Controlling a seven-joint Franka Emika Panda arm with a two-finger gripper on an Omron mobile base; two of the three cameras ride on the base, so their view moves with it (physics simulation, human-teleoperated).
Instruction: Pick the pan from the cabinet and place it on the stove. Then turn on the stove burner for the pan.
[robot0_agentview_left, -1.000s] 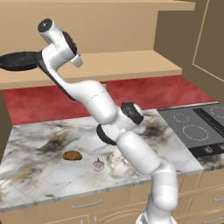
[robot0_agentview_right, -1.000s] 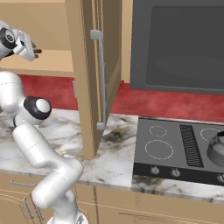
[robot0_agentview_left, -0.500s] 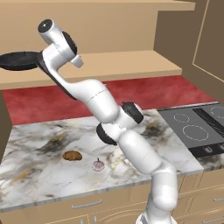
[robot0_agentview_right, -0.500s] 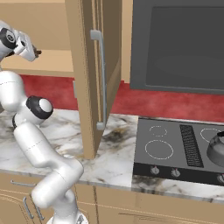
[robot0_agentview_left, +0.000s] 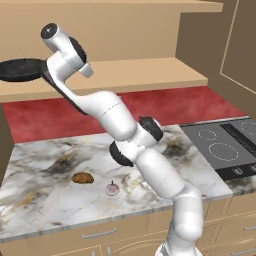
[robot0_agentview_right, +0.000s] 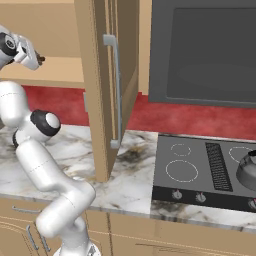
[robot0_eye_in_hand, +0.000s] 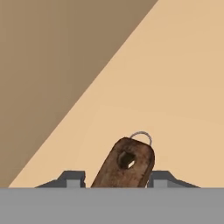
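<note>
The pan (robot0_agentview_left: 20, 69) sits on the cabinet (robot0_agentview_left: 130, 75) shelf, and its brown handle (robot0_eye_in_hand: 124, 164) lies between the two fingers of the gripper (robot0_eye_in_hand: 117, 178), which stand open around it. Below, a brown lump (robot0_agentview_left: 83, 178) and a small pinkish bulb (robot0_agentview_left: 112, 189) rest on the marble counter (robot0_agentview_left: 45, 195). Off to the right is the stove (robot0_agentview_right: 200, 167), a kettle (robot0_agentview_right: 247, 170) on its far burner.

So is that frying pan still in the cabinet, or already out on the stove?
Still in the cabinet. The pan lies flat on the cabinet shelf, its handle between the tool tips; the stove has a kettle on it.
</note>
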